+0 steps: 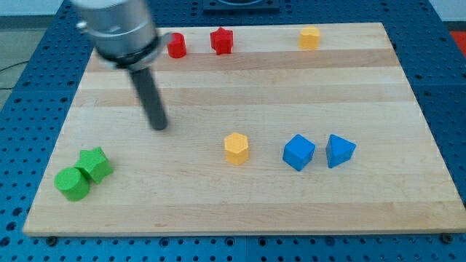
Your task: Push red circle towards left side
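Observation:
The red circle [176,46], a short red cylinder, stands near the board's top edge, left of centre. A red star [221,41] stands just to its right. My tip [159,127] rests on the wooden board well below the red circle and slightly to its left, apart from every block. The arm's grey body partly covers the board's top left, just left of the red circle.
A yellow block [310,37] sits at the top right. A yellow hexagon [237,148], a blue cube [299,153] and a blue triangle [339,151] stand in a row at the lower middle. A green star [95,164] and a green cylinder [73,183] touch at the bottom left.

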